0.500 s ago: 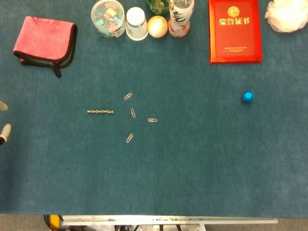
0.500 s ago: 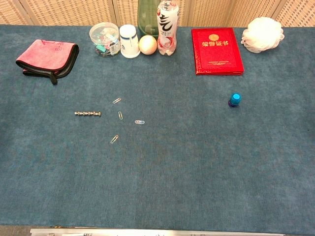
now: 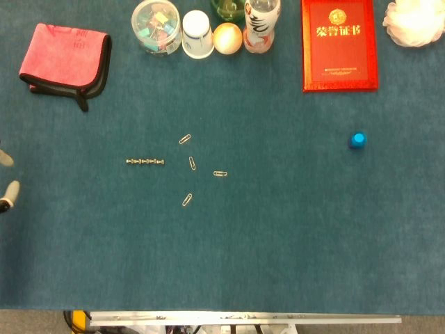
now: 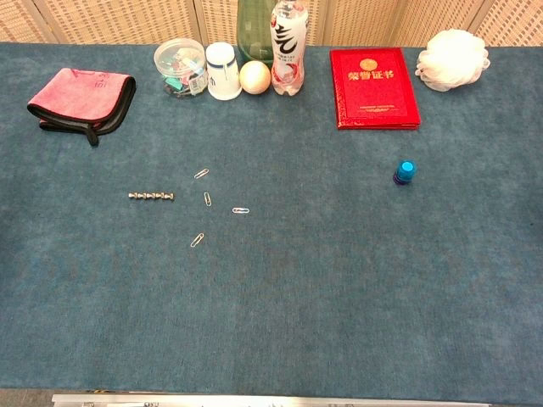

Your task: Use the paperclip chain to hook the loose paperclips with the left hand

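Observation:
The short paperclip chain (image 3: 144, 162) lies straight on the blue cloth, left of centre; the chest view shows the chain (image 4: 151, 196) too. Several loose paperclips (image 3: 192, 163) are scattered just to its right, also seen as loose paperclips (image 4: 208, 199) in the chest view. Only two pale fingertips of my left hand (image 3: 5, 177) poke in at the left edge of the head view, far left of the chain, apart and holding nothing. My right hand appears in neither view.
A folded pink cloth (image 3: 65, 59) lies at the back left. Along the far edge stand a jar of clips (image 3: 156, 26), a white cup (image 3: 197, 33), an egg (image 3: 227, 37), bottles (image 3: 261, 24), a red booklet (image 3: 339, 43) and a white puff (image 3: 416, 21). A blue cap (image 3: 357, 140) sits at right.
The left hand's fingertips have slipped slightly toward the near edge at the frame's left border. Nothing on the table has moved.

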Robot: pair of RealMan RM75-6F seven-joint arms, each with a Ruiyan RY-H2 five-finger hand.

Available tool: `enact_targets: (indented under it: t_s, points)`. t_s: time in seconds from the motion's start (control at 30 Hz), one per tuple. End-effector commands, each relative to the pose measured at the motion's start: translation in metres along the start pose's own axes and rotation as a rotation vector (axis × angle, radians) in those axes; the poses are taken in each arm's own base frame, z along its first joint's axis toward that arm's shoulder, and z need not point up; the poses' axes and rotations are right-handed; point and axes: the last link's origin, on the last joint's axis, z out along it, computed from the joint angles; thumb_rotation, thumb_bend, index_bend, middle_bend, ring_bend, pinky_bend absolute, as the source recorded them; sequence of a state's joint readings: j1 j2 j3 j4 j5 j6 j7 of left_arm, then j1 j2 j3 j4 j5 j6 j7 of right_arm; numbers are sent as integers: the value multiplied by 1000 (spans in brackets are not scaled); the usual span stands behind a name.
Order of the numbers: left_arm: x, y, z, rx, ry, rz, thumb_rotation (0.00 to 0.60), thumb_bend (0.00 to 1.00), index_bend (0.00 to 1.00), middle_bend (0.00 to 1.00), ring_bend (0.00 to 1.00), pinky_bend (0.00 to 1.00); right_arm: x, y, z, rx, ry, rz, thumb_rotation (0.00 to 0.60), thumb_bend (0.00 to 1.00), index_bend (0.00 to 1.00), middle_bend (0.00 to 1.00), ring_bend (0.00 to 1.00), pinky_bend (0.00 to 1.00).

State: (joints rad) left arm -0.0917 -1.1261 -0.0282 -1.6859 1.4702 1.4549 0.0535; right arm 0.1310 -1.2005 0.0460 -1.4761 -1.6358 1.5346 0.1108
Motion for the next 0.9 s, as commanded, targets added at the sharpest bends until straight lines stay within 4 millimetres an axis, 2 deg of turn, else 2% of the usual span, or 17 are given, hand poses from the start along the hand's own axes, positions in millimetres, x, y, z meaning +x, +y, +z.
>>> enact_targets:
  t_s: [0.03, 0.1, 0.2, 0.63, 0.9]
  points:
    - [2, 15, 6, -54, -82, -73, 600, 282, 430, 69, 65, 89, 7, 1, -4, -6, 36, 13, 600, 865, 380, 412, 368, 553]
    - [4, 23, 13, -84, -94, -58, 600, 282, 427, 23, 6, 30, 11, 3, -6, -8, 55, 23, 600, 865, 380, 412, 368, 553]
    - [0, 38, 25, -120, -101, -30, 600, 282, 428, 1, 0, 1, 16, 6, -8, -18, 77, 35, 600, 865, 380, 412, 368, 553]
    - [-23, 101, 70, -131, -186, -1, 600, 282, 425, 0, 0, 0, 30, 18, -16, -50, 102, 74, 600, 865, 381, 412, 368, 553]
    - [-45, 121, 88, -148, -260, 97, 600, 282, 395, 0, 0, 0, 31, 21, -14, -64, 99, 81, 600, 865, 381, 412, 368, 553]
